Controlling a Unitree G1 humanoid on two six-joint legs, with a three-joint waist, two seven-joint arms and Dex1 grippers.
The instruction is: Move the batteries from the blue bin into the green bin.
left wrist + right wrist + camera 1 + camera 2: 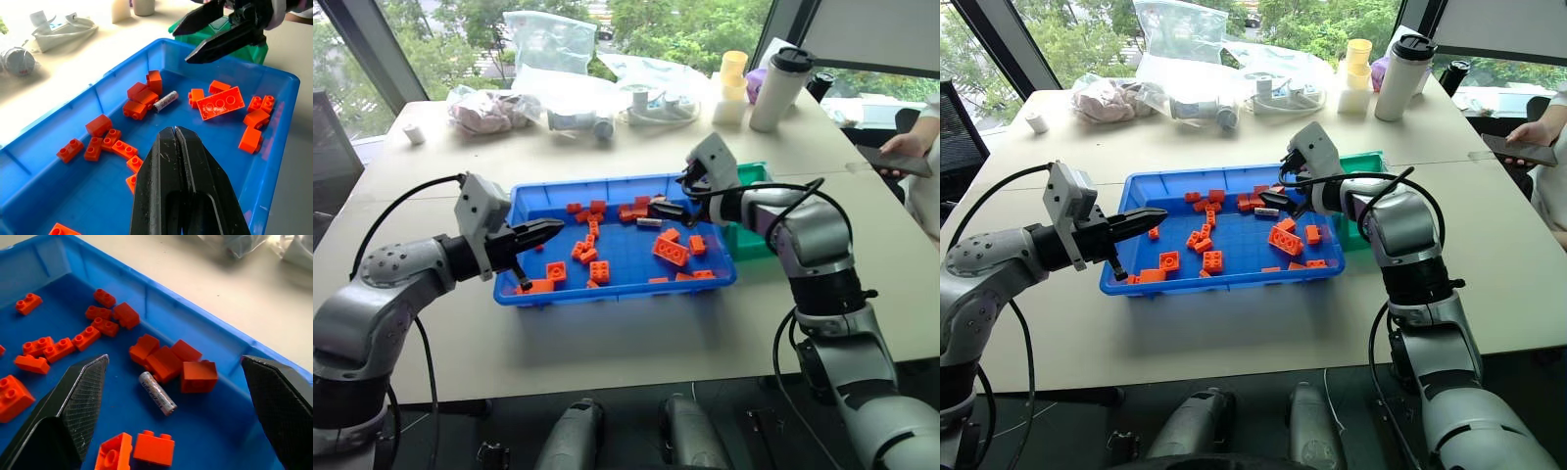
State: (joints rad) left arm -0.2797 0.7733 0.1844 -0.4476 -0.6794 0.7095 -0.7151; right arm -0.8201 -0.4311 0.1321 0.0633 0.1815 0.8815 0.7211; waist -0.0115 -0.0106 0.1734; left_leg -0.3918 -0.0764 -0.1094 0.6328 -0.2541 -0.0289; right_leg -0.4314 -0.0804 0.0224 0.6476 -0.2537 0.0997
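Note:
A single silvery battery (157, 393) lies in the far middle of the blue bin (626, 262), beside a cluster of orange bricks. My right gripper (174, 358) is moving well above it, open wide, with nothing held. The green bin (751, 245) stands against the blue bin's right wall, partly hidden by my right arm. My left gripper (555, 230) is shut and empty, pointing over the blue bin's left part. From the left wrist I see the battery (165, 101) and the right gripper (181, 47) beyond it.
Orange bricks (670, 251) are scattered across the blue bin. At the table's far edge stand plastic bags (548, 39), a white tumbler (780, 90) and yellow cups (732, 73). A person's hand with a phone (896, 157) rests at the right edge.

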